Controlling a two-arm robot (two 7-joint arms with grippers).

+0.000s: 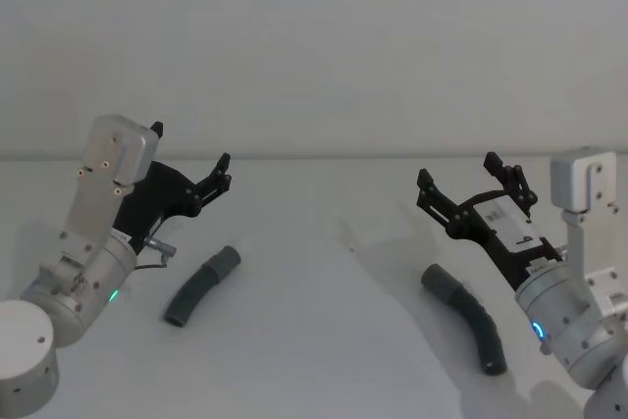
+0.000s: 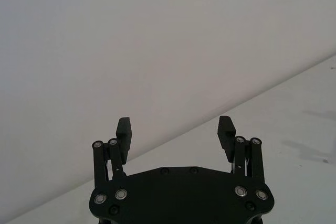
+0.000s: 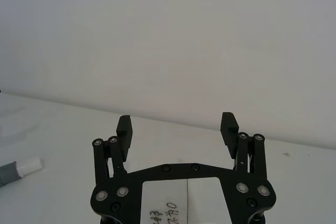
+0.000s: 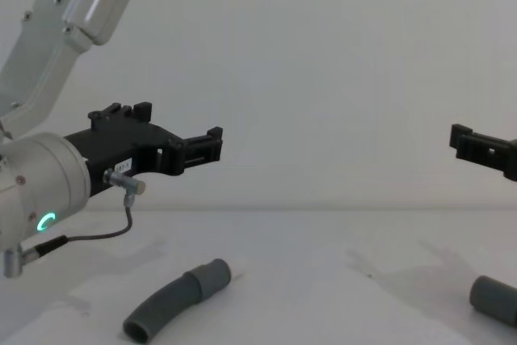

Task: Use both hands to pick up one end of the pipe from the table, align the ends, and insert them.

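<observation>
**Over the table, both grippers hang open and empty**

On the white table (image 1: 314,282) lie two curved pieces of dark grey ribbed pipe, well apart from each other. The left piece (image 1: 196,291) rests near the left arm, and its lighter grey left cuff (image 1: 227,260) is at the end farther from the robot. The right piece (image 1: 473,321) lies just beside the right arm, with its smooth right cuff (image 1: 439,283) at the end nearer the middle of the table. In the right wrist view a white-tipped cuff (image 3: 18,170) lies on the table at the edge of the picture. I cannot tell which piece it belongs to.

The left gripper (image 1: 224,172) hangs in the air above the table, clear of the left piece and pointing away from the robot. Its two black fingers are spread wide and nothing is between them. A thin grey cable (image 1: 157,252) with a metal plug dangles beside its silver wrist, where a green ring light glows.

The right gripper (image 1: 457,170) hovers above the table beyond the right piece, not touching it. Its fingers are also spread fully apart and hold nothing.
</observation>
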